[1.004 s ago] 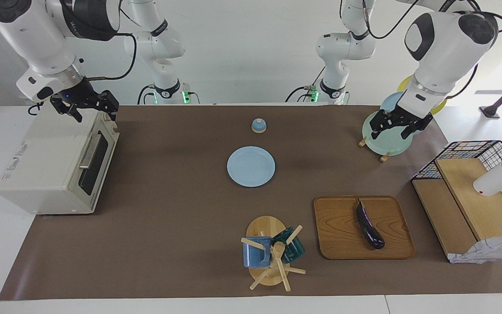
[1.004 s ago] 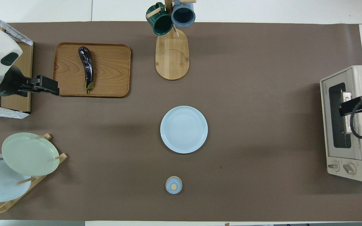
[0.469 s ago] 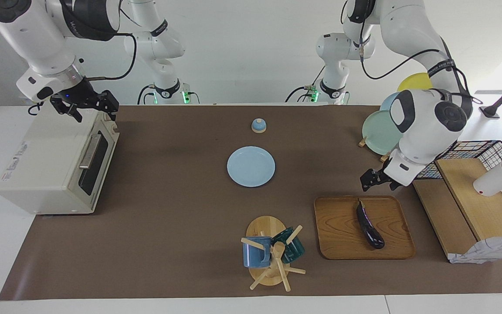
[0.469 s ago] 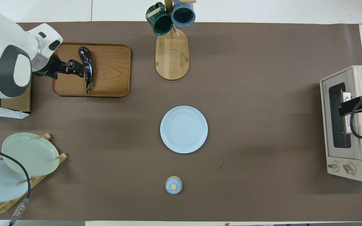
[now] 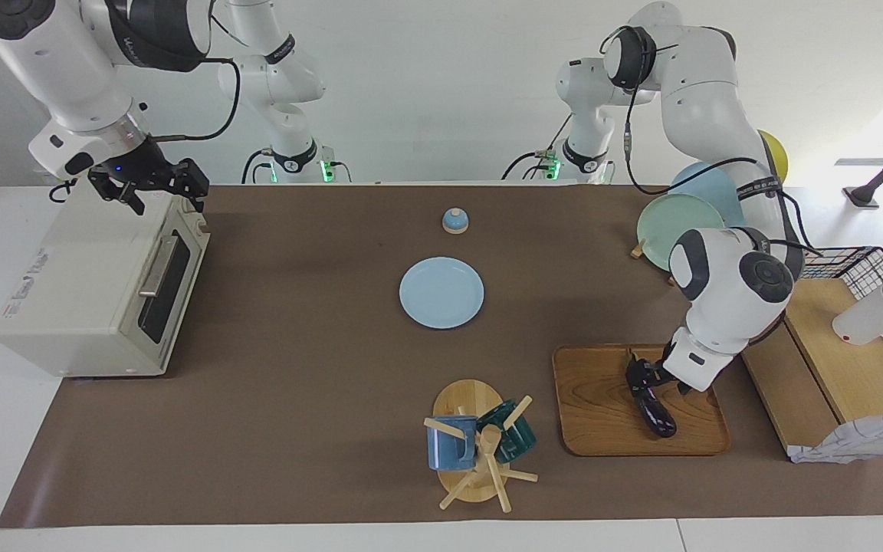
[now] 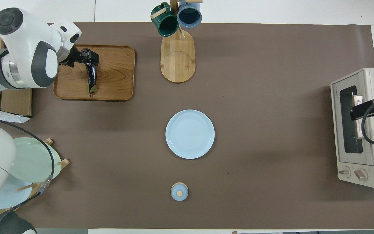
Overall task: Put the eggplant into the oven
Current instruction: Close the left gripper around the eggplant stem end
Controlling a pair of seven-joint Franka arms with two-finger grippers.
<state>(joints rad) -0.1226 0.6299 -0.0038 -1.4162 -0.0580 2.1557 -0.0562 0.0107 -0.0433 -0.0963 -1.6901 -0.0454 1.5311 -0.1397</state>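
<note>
Facing view: eggplant (image 5: 652, 406) lies on wooden tray (image 5: 610, 402) toward the left arm's end of the surface (image 5: 319, 368), near mug stand (image 5: 480, 448). Left gripper (image 5: 643, 376) is low over the eggplant's middle, fingers astride it; they're open, but we can't tell whether they've made contact. Oven (image 5: 96, 287) sits at the right arm's end, door shut. Right gripper (image 5: 152, 184) hangs over the oven's top front edge, waiting; fingers open, exact gap unclear. Blue plate (image 5: 441, 292) mid-surface.

Overhead view: eggplant (image 6: 91, 76) runs lengthwise on tray (image 6: 115, 73), stem toward the robots, fat end under left gripper (image 6: 88, 58). Oven (image 6: 362, 130) well apart, w/ right gripper (image 6: 357, 109) over its door.

Look: long, slim, glossy purple-black, slightly curved, thin dark stem.

Handling, our est.: light, firm but bruisable, skin slick, so it may roll or pivot. We'd grip across the mid-body, near balance pt, not the tapered stem.
</note>
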